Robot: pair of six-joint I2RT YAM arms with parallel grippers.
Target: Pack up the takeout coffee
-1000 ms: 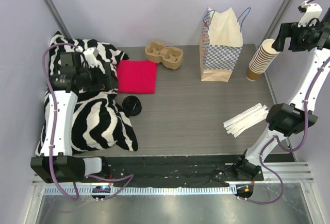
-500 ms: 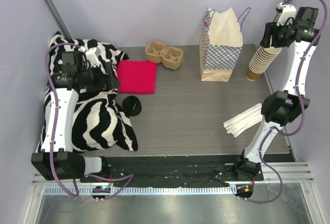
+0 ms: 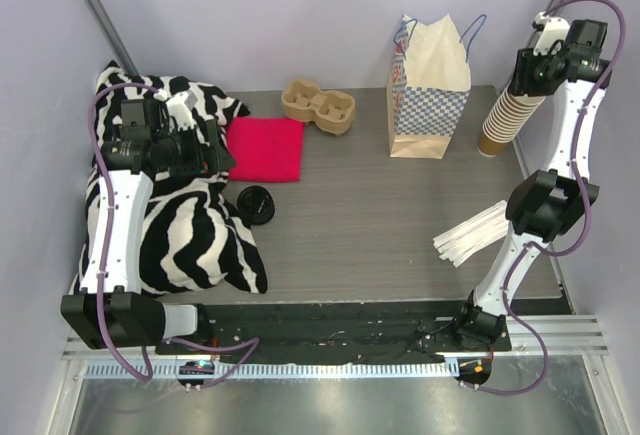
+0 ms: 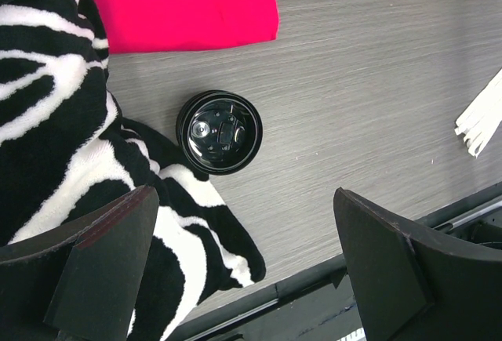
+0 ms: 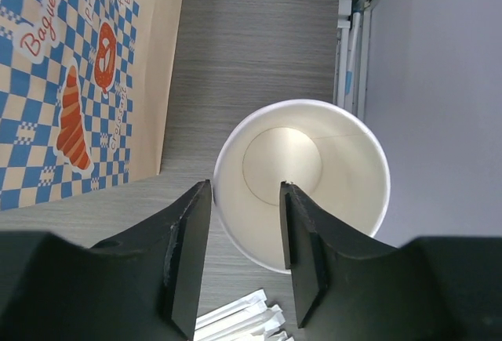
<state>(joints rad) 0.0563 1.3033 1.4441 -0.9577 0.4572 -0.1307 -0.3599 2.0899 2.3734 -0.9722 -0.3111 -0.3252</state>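
Right gripper (image 5: 245, 188) hangs over the upright stack of cups (image 3: 500, 120) at the far right corner of the table (image 3: 370, 215), jaws about half open and straddling the near wall of the top cup (image 5: 282, 161): one finger (image 5: 302, 255) reaches inside the mouth, the other sits just outside the rim. The paper is not yet pinched, since a gap shows between the inner finger and the wall. No finished takeout coffee is in view (it apparently has to be made up first). Its likely parts lie well apart: the lidless cups here, and a loose black lid (image 4: 219, 132) on the table beside the zebra cloth (image 3: 190, 235). Above that lid the left gripper (image 4: 245, 223) hovers wide open, holding nothing. To do this step well, I judge the jaws should close gently, just enough to hold the thin wall without creasing the rim. The lift should then go straight up, so that only one cup comes away and the rest do not tip toward the paper bag (image 3: 428, 90) beside them.
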